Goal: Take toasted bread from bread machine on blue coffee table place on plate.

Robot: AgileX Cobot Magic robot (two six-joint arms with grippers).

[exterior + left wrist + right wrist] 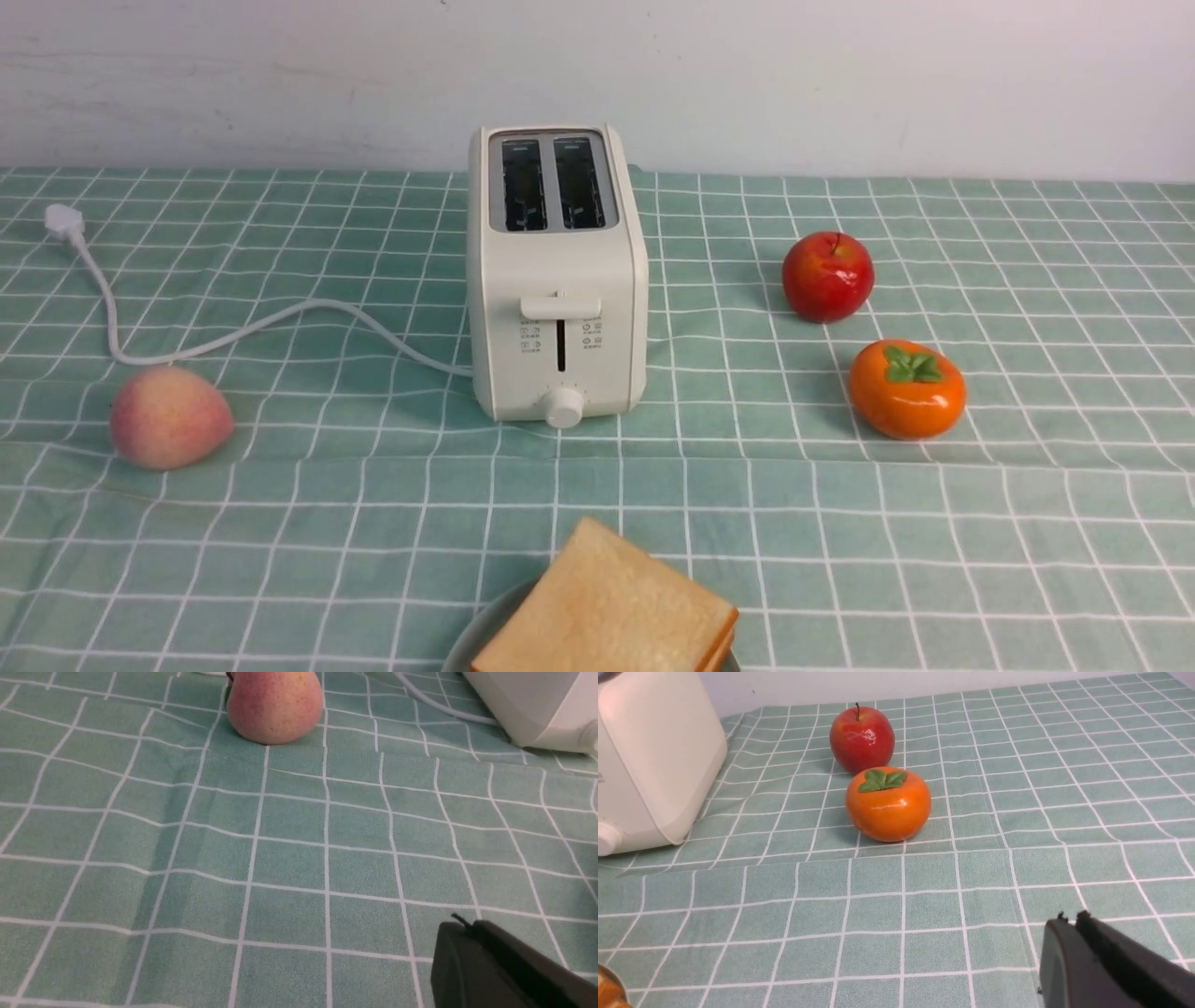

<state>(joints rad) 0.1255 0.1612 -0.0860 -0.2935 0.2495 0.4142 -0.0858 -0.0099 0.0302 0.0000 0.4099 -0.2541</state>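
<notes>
The cream-white bread machine [558,280] stands mid-table on the teal gridded coffee table [934,560]; both its slots look dark and empty. Two slices of toasted bread [607,611] lie stacked on the pale blue-green plate [476,639] at the front edge. A bit of bread also shows in the right wrist view [607,994]. My left gripper [467,926] is shut and empty over bare cloth near the peach. My right gripper [1071,919] is slightly open and empty over bare cloth in front of the persimmon. Neither arm shows in the front view.
A peach [170,416] lies front left, by the white cord [233,331] and its plug [63,222]. A red apple [827,276] and an orange persimmon [906,388] sit right of the toaster. A white wall runs behind.
</notes>
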